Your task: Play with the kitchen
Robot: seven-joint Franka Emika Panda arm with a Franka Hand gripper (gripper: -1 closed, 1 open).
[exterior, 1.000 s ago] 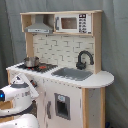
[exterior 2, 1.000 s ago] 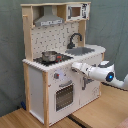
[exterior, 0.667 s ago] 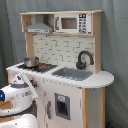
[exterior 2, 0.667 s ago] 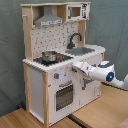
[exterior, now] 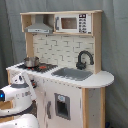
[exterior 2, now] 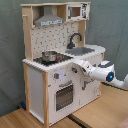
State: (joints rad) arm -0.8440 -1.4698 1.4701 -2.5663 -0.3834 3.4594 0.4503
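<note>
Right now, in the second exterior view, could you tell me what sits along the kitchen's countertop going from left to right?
Pot on the stove → black faucet → sink. The robot arm reaches in front of the cabinet, below the counter edge.

**Arm at the front of the toy kitchen**

Seen in the second exterior view: a tall white and light-wood kitchen [exterior 2: 47,75] standing on a wooden floor [exterior 2: 20,120] against a grey-green backdrop. Up top, a grey hood [exterior 2: 48,20] and a small microwave [exterior 2: 75,11]; below, a tile-patterned back. On the stove, a small metal pot [exterior 2: 49,56]. Further along the bench, a black faucet [exterior 2: 75,39] over a grey sink [exterior 2: 82,50]. Lower down, a windowed oven door [exterior 2: 64,96]. Reaching in from the second exterior view's right, a white arm, hand [exterior 2: 76,65] close against the front edge beside the knobs [exterior 2: 57,76]. Finger state not discernible.
</note>
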